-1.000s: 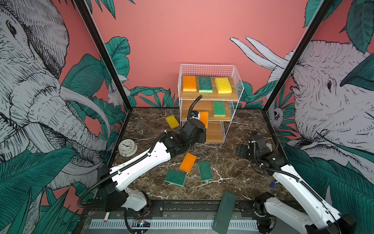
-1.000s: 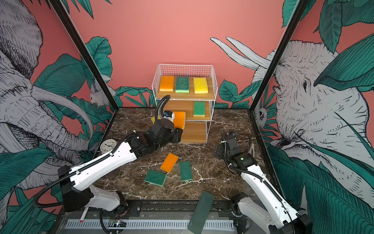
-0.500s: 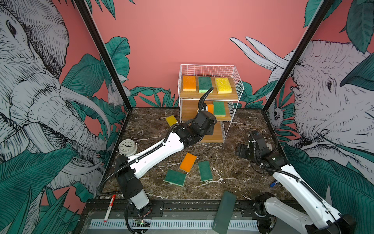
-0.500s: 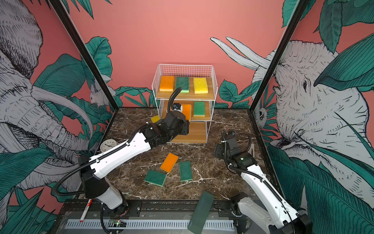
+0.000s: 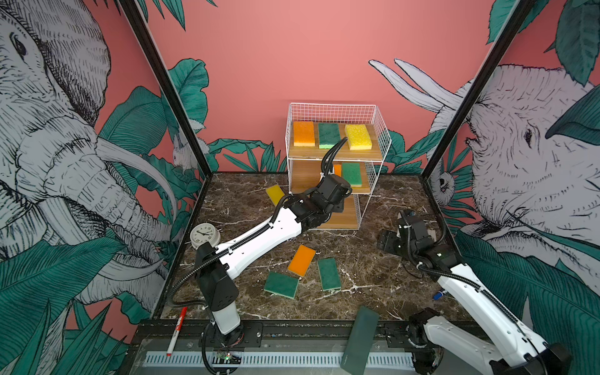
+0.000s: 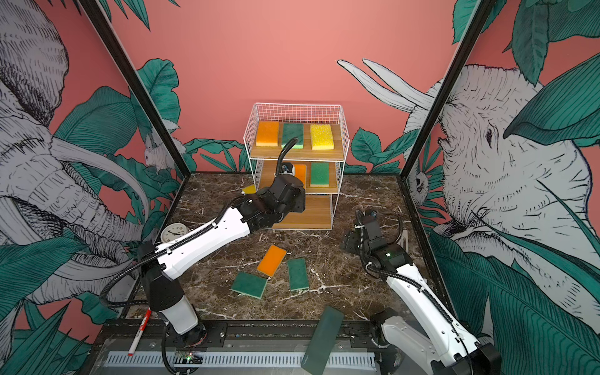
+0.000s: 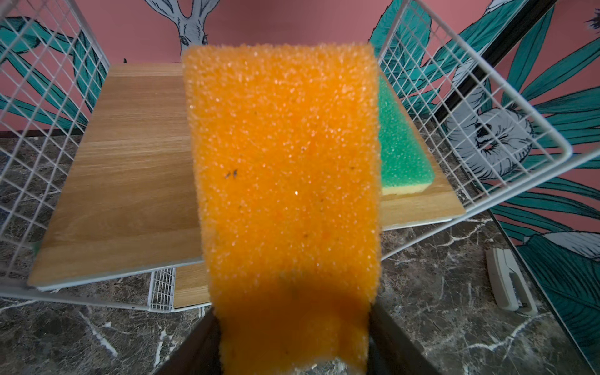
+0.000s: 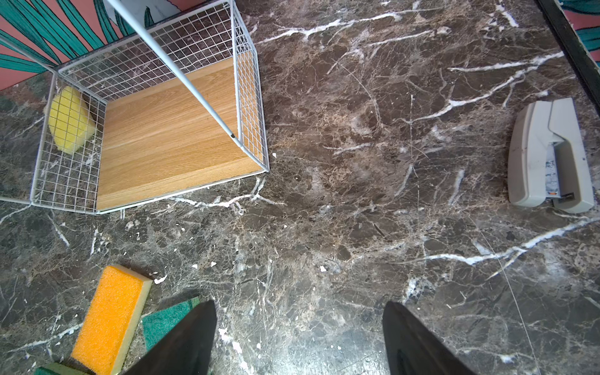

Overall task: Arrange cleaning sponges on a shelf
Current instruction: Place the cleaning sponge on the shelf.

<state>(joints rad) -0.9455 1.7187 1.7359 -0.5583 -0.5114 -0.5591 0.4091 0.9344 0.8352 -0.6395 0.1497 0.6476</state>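
Top view: the left claw (image 6: 296,182) reaches into the shelf (image 6: 344,139), holding an orange sponge (image 6: 300,172) just beside the green sponge (image 6: 319,173).

Left wrist view: the orange sponge is clamped by its near end over the middle board (image 7: 130,162). Advise lowering it flat, parallel to the green sponge, before release.

Right wrist view: the right claw (image 8: 298,337) stands open and empty, before the shelf.
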